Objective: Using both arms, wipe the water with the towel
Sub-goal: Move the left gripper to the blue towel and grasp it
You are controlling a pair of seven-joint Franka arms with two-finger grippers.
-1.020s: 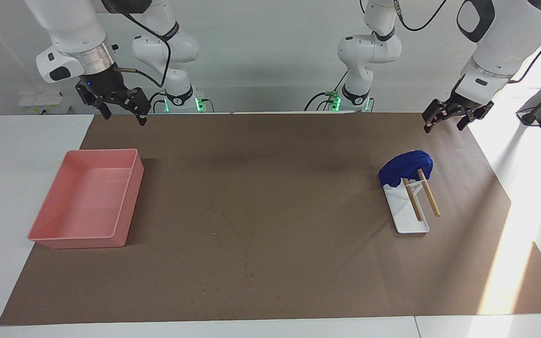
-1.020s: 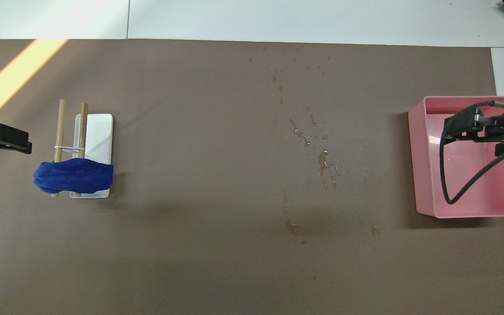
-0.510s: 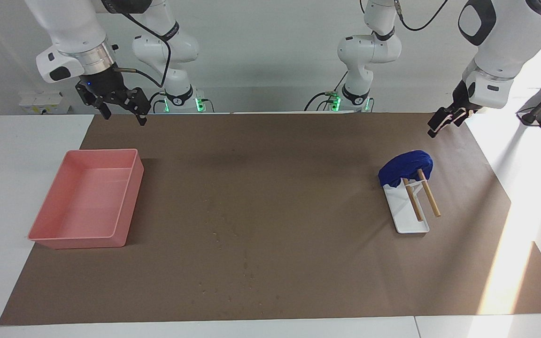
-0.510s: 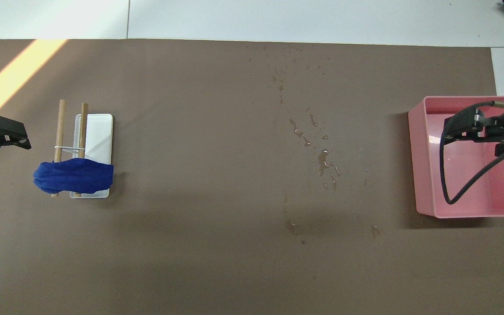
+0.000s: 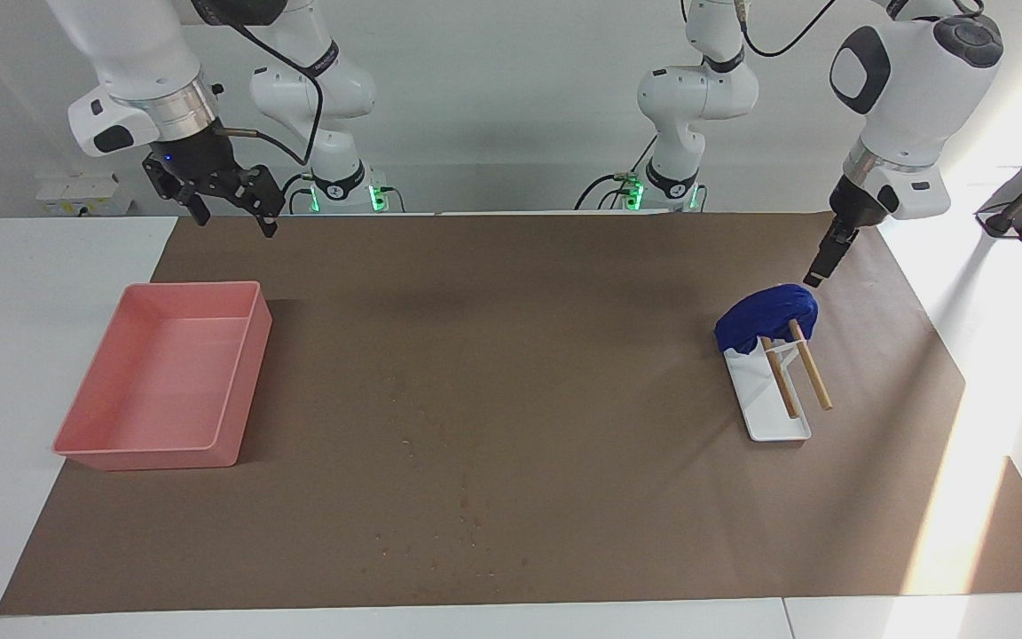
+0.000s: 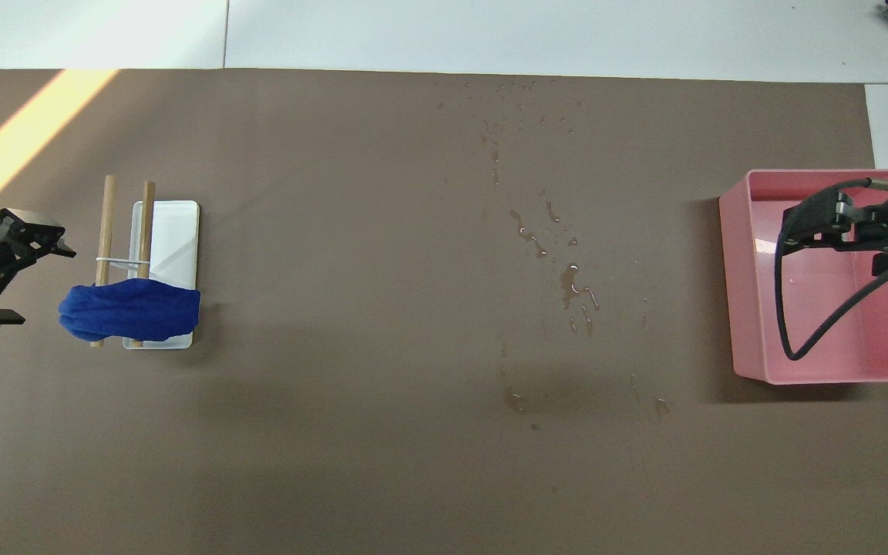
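Note:
The deep-blue towel (image 5: 768,315) hangs over the two wooden rods of a white rack (image 5: 777,422) toward the left arm's end; it also shows in the overhead view (image 6: 129,311). The water (image 6: 575,289) lies as scattered droplets on the brown mat mid-table, and faintly in the facing view (image 5: 467,515). My left gripper (image 5: 817,275) is open, pointing down, high above the table near the towel, apart from it; in the overhead view (image 6: 16,277) it is beside the towel. My right gripper (image 5: 236,219) is open and empty, raised over the pink tray (image 6: 829,227).
A pink tray (image 5: 245,390) stands at the right arm's end, its rim showing in the overhead view (image 6: 729,285). The brown mat (image 5: 564,293) covers most of the table. A bright sun patch lies at the left arm's end.
My left gripper has turned at the wrist and come down and in toward the towel. The right arm waits, unmoved. The towel and the water are unchanged.

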